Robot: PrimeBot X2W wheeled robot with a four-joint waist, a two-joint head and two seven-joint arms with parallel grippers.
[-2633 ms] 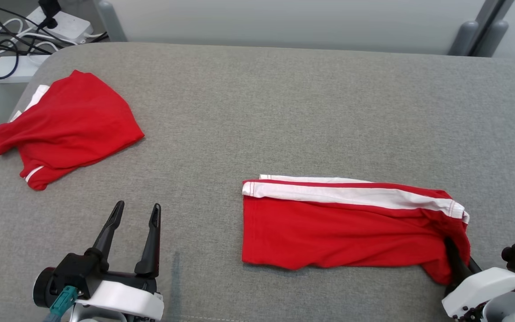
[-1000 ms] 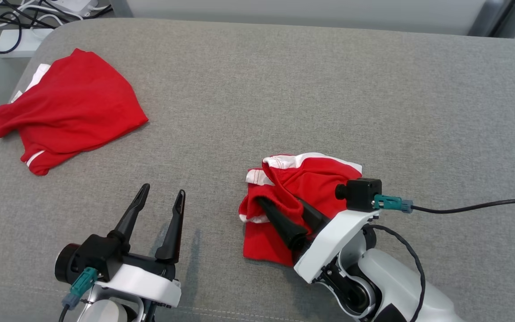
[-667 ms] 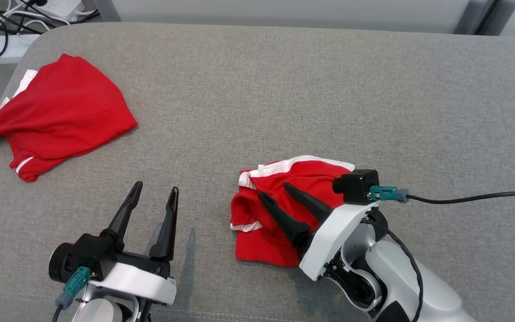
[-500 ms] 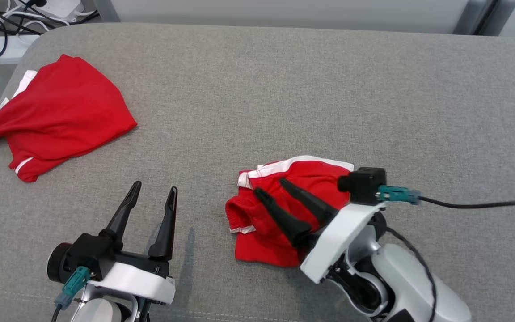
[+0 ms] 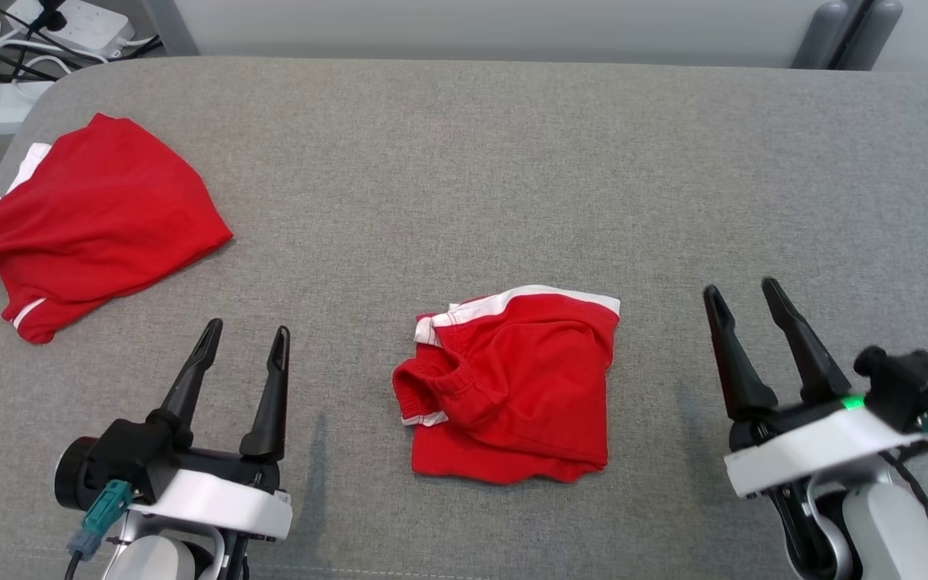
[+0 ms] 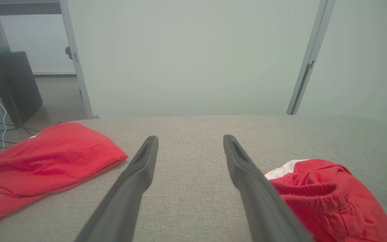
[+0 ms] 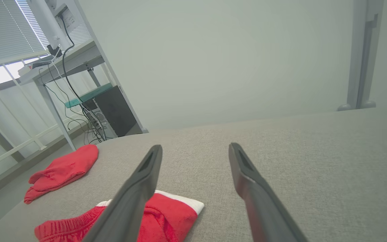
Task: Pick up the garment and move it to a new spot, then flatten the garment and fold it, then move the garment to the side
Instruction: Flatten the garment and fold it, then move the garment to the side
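Status: garment point(image 5: 520, 379) is down on the grey bench point(image 5: 472, 177), folded into a rough square. It's red shorts. The white stripe runs along the far edge of the fold. The elastic waistband is bunched up at the left edge, with a bit of white trim showing under it. Near edge is a little uneven, top layer lightly rumpled.

My left fingers point(image 5: 271, 395) are left of the garment and apart from it, spread wide, nothing between them. Tips point away from me, over bare bench fabric. In the left wrist view the garment sits just past the outer side of one finger, waistband ribbing facing the camera. From that angle I can't tell whether the finger touches cloth, but the head view shows a clear gap.

My right fingers point(image 5: 731, 358) are right of the garment, also apart from it, also spread wide and empty. A green light point(image 5: 851, 400) glows on that wrist housing. In the right wrist view the garment's white-striped corner pokes out beside one finger.

So the garment lies between both sets of fingers — touched by neither.

Second red garment point(image 5: 93, 217), same white trim, lies crumpled well off to the far left of the folded one, near the bench's rounded corner. Off the bench — further left and back from the garment — sits a white power strip point(image 5: 89, 16).
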